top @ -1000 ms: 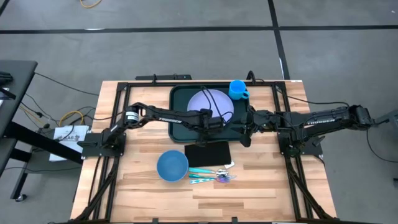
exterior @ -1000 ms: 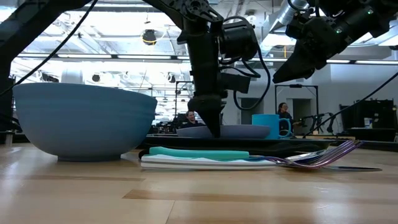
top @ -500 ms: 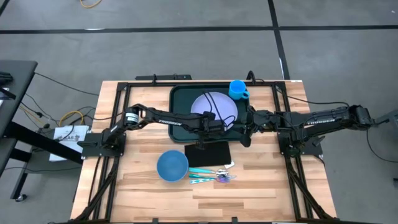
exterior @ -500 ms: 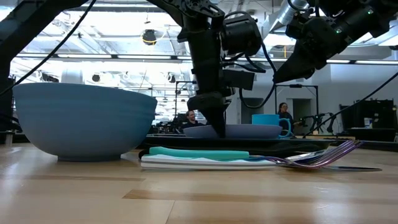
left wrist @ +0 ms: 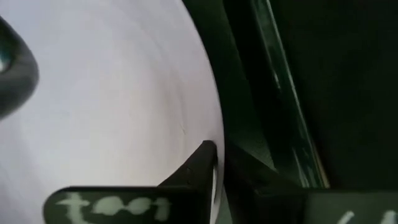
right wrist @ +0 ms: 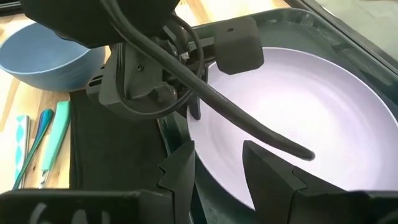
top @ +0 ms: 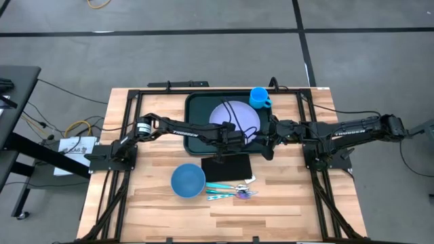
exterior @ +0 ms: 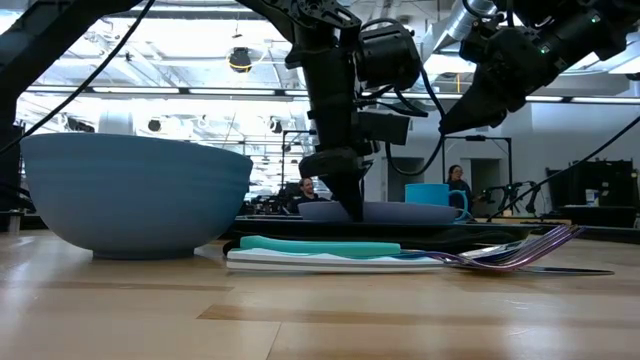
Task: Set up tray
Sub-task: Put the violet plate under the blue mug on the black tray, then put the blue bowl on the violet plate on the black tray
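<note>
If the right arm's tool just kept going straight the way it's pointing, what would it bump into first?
Probably the near edge of the lavender plate, which lies in the green tray. The right tool is open and hangs above that edge, aimed down at it. The left tool, clamped on the plate's rim, sits just beyond; depth is hard to judge.

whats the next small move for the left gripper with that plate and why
Probably open the left gripper and lift clear. It pinches the near rim of the lavender plate, which already lies inside the tray beside the blue mug. The right gripper hangs open above the same rim, holding nothing.
</note>
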Action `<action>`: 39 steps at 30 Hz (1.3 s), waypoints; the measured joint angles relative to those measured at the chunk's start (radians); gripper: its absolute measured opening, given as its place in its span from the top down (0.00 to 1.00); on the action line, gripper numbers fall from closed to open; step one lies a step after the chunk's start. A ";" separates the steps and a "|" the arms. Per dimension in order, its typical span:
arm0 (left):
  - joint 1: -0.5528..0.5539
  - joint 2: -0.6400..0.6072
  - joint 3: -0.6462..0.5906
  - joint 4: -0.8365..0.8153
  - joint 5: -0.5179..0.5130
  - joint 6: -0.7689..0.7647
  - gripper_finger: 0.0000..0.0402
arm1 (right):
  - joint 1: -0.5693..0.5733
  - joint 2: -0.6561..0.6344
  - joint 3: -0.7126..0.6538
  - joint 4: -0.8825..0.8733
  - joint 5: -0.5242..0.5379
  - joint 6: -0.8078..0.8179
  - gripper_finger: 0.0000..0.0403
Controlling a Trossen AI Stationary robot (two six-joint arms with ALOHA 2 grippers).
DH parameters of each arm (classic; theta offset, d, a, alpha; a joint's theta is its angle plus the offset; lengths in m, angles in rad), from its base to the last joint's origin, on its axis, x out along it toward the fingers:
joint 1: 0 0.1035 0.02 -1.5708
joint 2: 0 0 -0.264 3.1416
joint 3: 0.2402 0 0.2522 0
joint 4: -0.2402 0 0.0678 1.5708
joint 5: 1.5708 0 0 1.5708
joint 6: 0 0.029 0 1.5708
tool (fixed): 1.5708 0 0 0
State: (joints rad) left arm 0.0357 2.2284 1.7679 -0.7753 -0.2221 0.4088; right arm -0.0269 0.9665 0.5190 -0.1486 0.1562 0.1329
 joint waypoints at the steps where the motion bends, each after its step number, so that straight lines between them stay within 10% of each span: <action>1: 0.000 0.000 0.000 0.000 0.000 0.000 0.94 | 0.000 0.000 0.000 -0.001 0.000 0.000 0.69; 39: -0.030 -0.002 0.140 -0.243 -0.109 -0.058 0.66 | 0.000 0.000 0.000 -0.005 -0.002 0.000 0.69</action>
State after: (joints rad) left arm 0.0056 2.2269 1.9082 -1.0188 -0.3309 0.3511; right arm -0.0265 0.9665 0.5190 -0.1533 0.1539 0.1329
